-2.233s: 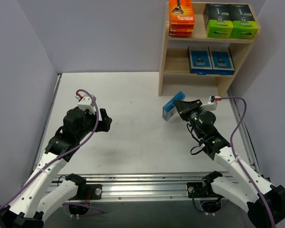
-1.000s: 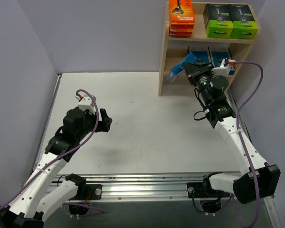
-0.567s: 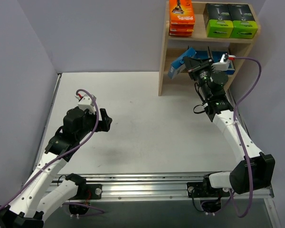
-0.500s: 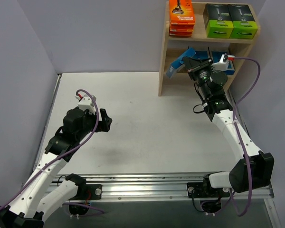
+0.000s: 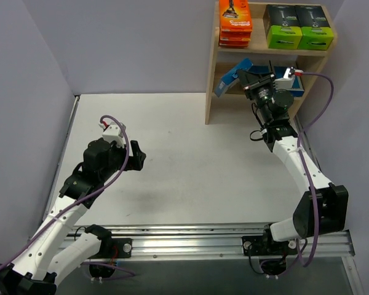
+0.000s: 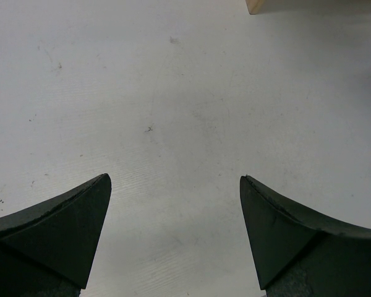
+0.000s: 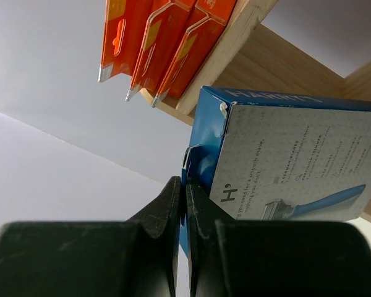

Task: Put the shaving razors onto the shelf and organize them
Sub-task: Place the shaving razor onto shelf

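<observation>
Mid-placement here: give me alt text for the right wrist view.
The right jaws are shut on the edge of a light-blue razor pack, its printed face toward the camera. Beyond it, three orange packs sit at the edge of the wooden shelf.

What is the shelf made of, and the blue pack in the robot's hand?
The shelf looks like plain unpainted wood: pale tan, faint grain, matte, no shine. The blue pack looks like printed cardboard: smooth, with crisp folded edges and printed text and a picture on its face. Whether any part is plastic is hard to tell.
</observation>
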Robot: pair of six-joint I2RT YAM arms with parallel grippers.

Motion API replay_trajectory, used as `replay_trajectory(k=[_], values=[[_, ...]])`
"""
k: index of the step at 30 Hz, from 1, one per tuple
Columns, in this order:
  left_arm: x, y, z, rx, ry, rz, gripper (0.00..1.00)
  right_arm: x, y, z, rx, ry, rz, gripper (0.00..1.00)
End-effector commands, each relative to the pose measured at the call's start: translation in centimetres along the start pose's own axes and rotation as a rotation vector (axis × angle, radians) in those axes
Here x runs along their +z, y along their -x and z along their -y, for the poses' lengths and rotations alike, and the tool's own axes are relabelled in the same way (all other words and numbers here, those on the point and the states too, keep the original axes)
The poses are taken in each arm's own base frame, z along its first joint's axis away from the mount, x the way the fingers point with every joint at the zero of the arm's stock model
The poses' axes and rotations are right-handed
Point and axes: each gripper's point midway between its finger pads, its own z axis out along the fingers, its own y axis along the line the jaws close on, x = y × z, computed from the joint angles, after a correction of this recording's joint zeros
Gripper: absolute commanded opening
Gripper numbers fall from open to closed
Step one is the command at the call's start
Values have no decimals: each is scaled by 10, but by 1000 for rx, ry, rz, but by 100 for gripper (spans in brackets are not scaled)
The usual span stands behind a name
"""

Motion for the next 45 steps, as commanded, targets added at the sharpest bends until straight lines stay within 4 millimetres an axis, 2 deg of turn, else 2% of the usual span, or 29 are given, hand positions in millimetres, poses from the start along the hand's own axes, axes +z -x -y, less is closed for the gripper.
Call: replay_trajectory(k=[1,7,12,25,39,45], values=[[-1,9,6,-1,-25,30,94,2,29,-62,-5,214,70,0],[-1,9,6,0,-25,30,94,3,32,-50,14,209,79,0],[-1,9,7,1,-27,28,94,0,28,-30,46,199,64,0],[-2,9,6,1,-24,30,94,-9,35,-10,60,160,79,0],[-2,9,8,-1,-31,32,94,-22,30,14,124,108,86,0],[-2,9,8,-1,-35,32,94,-29,17,29,168,87,50,0]])
